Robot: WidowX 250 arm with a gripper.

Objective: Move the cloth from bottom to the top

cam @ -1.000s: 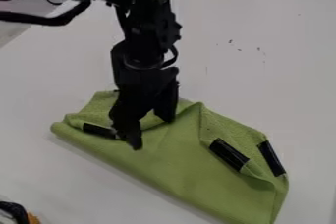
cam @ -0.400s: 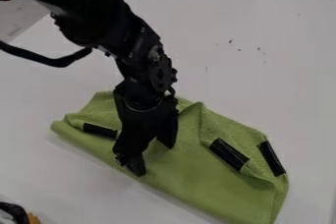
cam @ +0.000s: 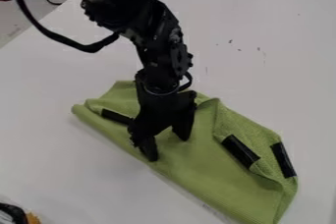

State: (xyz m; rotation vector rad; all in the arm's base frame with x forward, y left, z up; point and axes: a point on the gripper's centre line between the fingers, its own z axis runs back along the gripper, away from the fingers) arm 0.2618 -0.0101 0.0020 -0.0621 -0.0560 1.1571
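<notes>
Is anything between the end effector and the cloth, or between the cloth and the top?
Nothing visible does: the end effector is at the cloth, and only its arm hangs over the table beyond.

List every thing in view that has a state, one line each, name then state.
Claw: open, fingers spread, over the cloth.
Green cloth: folded and creased, lying on the table.
Black strips: three, lying on the cloth.
Table: marked with small dark specks.
Black-and-orange item: cut off at lower left, state unclear.
</notes>
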